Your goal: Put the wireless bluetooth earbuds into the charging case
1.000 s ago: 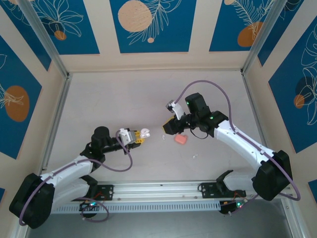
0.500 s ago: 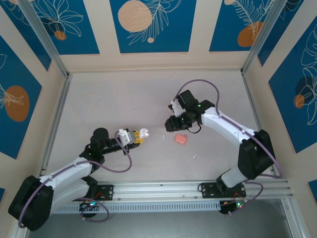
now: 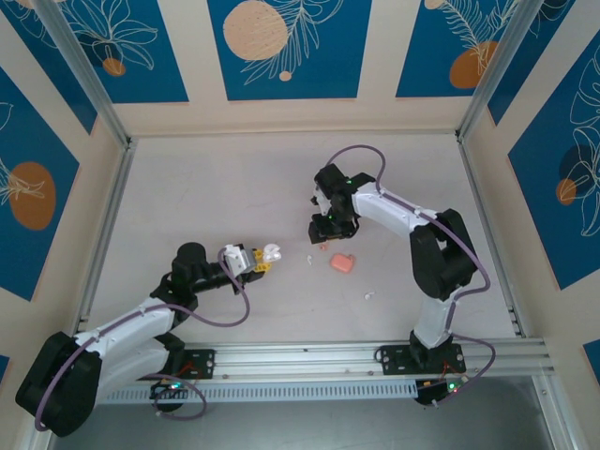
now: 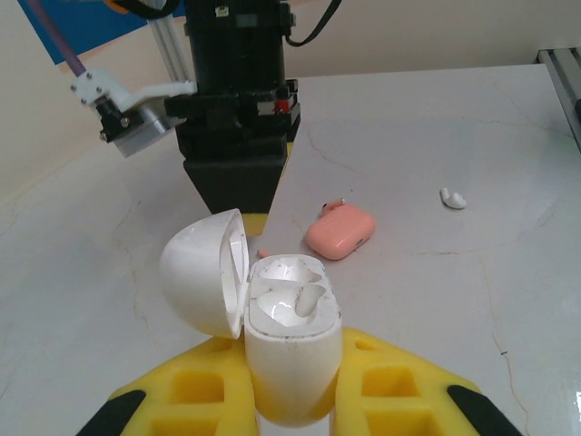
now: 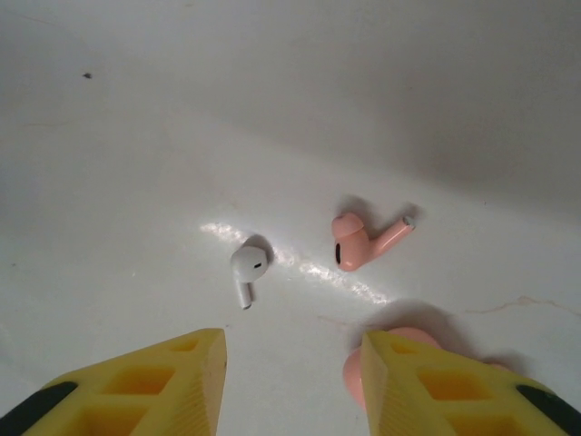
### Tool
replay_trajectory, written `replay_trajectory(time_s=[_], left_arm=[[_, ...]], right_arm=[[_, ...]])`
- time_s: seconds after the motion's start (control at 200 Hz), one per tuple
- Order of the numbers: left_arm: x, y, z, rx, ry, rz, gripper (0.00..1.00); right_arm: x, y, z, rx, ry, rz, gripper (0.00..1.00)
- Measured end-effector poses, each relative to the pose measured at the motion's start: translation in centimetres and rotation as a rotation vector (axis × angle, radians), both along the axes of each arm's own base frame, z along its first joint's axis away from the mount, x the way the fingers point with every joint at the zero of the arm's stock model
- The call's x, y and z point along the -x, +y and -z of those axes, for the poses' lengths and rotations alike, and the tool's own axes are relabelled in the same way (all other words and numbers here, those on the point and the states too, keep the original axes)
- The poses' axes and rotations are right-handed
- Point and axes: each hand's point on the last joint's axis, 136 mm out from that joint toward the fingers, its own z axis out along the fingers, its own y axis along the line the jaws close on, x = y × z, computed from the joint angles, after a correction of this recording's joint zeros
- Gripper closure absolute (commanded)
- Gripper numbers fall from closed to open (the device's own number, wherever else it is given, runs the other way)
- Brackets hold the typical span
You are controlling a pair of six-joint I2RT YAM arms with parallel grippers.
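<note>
1. The right hand [image 3: 319, 232] has swung in as its arm folded. It now hangs just beyond and left of the pink case [image 3: 342, 263], with its yellow fingers spread and nothing between them.
2. I judge this as lining up for a pick. No bud is lifted yet, so the inserting has not begun.
3. In the right wrist view two buds lie ahead of the open fingers. A pink bud [image 5: 359, 243] sits just beyond the pink case [image 5: 352, 374], on its side with its stem pointing up-right. A white bud [image 5: 248, 263] lies near it, farther left, with its stem towards the hand. Both are tiny and glossy, so they may well slip.
4. The left hand [image 4: 290, 386] has not moved and sits well left of the pink case. It is clamped on a white case [image 4: 290, 331] with the lid swung open and both wells empty.
5. The pink case [image 4: 340, 233] rests closed on the tabletop [image 4: 472, 300].
6. A second white bud [image 4: 452, 197] lies alone, near the pink case's right.
</note>
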Motion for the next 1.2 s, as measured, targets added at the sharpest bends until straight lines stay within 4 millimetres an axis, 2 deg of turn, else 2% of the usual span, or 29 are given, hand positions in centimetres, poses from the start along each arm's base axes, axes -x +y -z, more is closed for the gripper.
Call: replay_trajectory(time_s=[0.295,0.795,1.02,1.2], left_arm=[[0.1,0.2,-0.2,-0.002,-0.002,-0.007,0.83],[0.2,0.3,0.1,-0.010,0.006,-0.013,0.83],[0.3,0.4,-0.3,-0.002,-0.005,-0.013,0.83],[0.4,0.4,-0.5,0.003,-0.012,-0.013,0.83]], right_arm=[[0.0,0.1,1.9,0.051,0.045,-0.026,0.55],[1.5,0.6,1.3,0.054,0.073,-0.051,0.55],[2.9,1.7,0.9,0.059,0.086,-0.091,0.59],[2.2,2.8,0.8,0.050,0.078,-0.103,0.61]])
